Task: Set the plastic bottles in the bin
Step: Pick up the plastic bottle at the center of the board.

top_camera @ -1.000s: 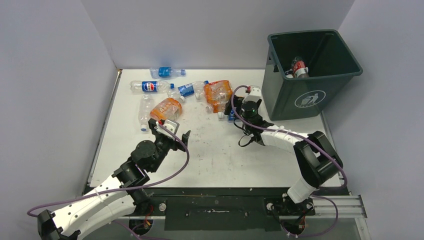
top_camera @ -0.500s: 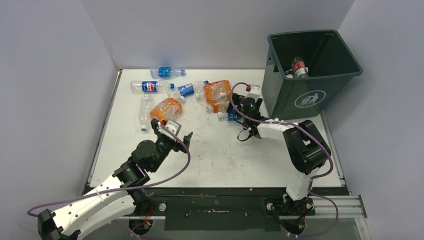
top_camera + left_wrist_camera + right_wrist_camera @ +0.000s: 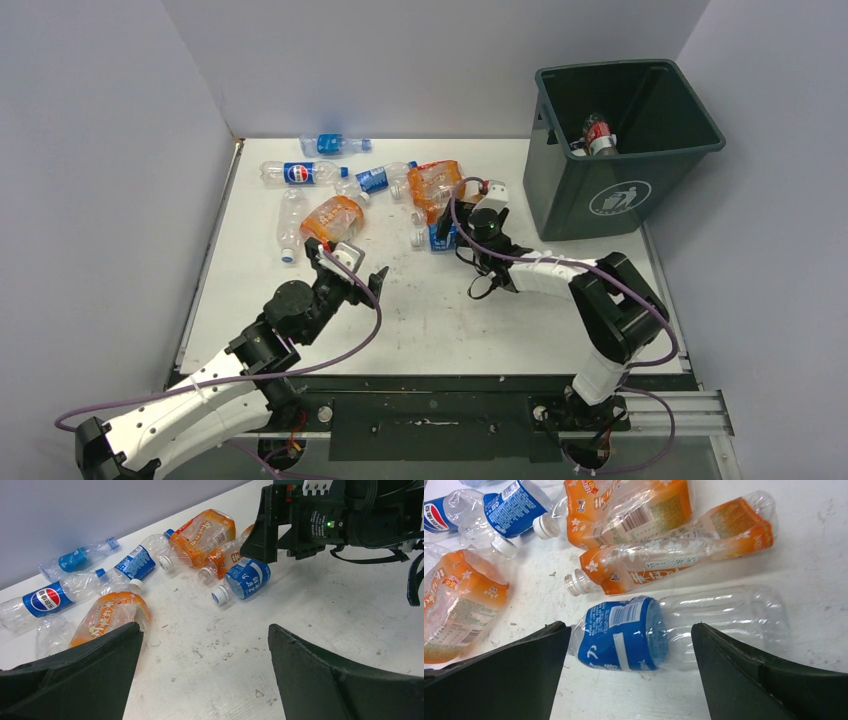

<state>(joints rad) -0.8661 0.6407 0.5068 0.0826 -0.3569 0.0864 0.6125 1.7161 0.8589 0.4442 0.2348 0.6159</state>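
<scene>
- My right pincer (image 3: 628, 630) gapes wide over a clear, crumpled blue-labelled bottle (image 3: 704, 625) lying flat, neck toward nine o'clock.
- My left pincer (image 3: 205, 630) gapes wide too.
- The bin (image 3: 640, 190), at two o'clock, holds a red-labelled bottle (image 3: 598, 135).

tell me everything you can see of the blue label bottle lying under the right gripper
The blue-label bottle is small and made of clear, ribbed plastic. It looks empty, and a blue wrap with white writing sits near its neck. The left wrist view shows its white cap. It lies on its side on the white table, between the spread fingers of the open right gripper. An orange-label bottle lies close alongside it, but whether they touch is unclear.
</scene>
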